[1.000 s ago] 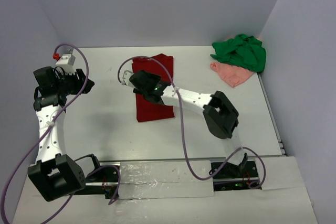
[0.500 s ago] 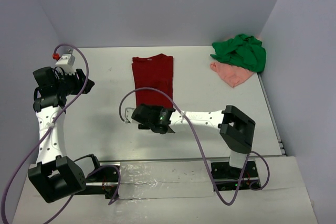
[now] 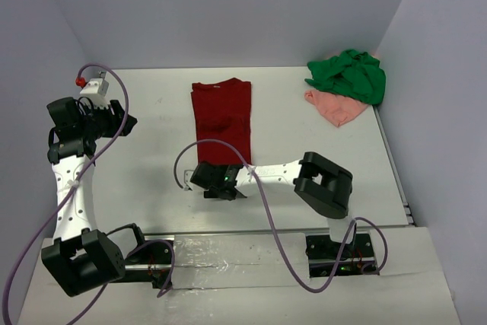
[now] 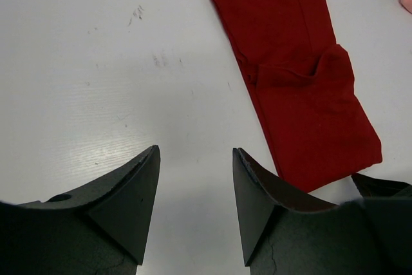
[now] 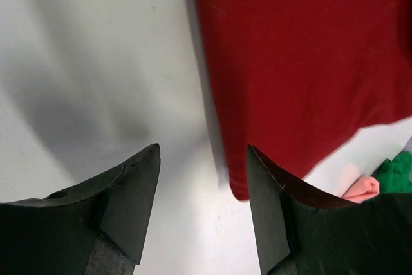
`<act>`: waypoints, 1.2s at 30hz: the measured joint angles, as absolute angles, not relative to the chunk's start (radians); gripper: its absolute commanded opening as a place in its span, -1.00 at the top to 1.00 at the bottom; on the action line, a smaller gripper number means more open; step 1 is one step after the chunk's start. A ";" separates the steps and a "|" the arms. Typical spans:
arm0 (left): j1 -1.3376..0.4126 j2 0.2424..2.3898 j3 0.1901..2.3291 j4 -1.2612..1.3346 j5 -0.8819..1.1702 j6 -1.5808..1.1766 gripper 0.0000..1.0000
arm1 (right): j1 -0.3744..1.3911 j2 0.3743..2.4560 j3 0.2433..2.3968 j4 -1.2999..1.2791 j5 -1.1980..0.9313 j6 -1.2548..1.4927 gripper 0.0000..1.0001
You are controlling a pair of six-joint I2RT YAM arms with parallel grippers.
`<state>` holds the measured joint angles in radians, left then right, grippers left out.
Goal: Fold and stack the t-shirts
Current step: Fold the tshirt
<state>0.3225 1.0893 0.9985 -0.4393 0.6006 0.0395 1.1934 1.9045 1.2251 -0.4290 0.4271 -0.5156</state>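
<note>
The dark red t-shirt point(image 3: 221, 116) lies flat as a long folded strip in the middle of the table, neck at the far end. It also shows in the left wrist view point(image 4: 296, 75). My right gripper point(image 3: 217, 180) hovers low over its near hem. In the right wrist view the gripper point(image 5: 203, 152) is open, with a near corner of the shirt point(image 5: 290, 62) just inside the right finger point(image 5: 270, 210). My left gripper point(image 3: 125, 123) is open and empty at the left, well clear of the shirt; in its own view point(image 4: 196, 152) bare table lies between the fingers.
The bright green t-shirt point(image 3: 350, 74) lies crumpled on the pale pink one point(image 3: 335, 108) in the far right corner by the right wall. The small white camera mount with a red cable plug at the far left is on my left gripper. Purple cables loop from both arms.
My right arm has pulled back from over the middle of the red shirt to its near hem, uncovering the shirt. The left arm has stayed put.
</note>
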 measured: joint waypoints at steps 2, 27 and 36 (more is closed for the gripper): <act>0.323 1.089 0.999 -0.439 0.600 0.039 -0.16 | 1.195 1.939 1.225 -0.410 0.434 -0.525 -0.24; 0.323 1.069 0.994 -0.446 0.601 0.050 -0.15 | 1.058 2.165 1.468 -0.413 0.578 -0.554 1.00; 0.323 1.069 0.994 -0.450 0.608 0.061 -0.15 | 1.182 2.071 1.463 -0.676 0.425 -0.435 1.00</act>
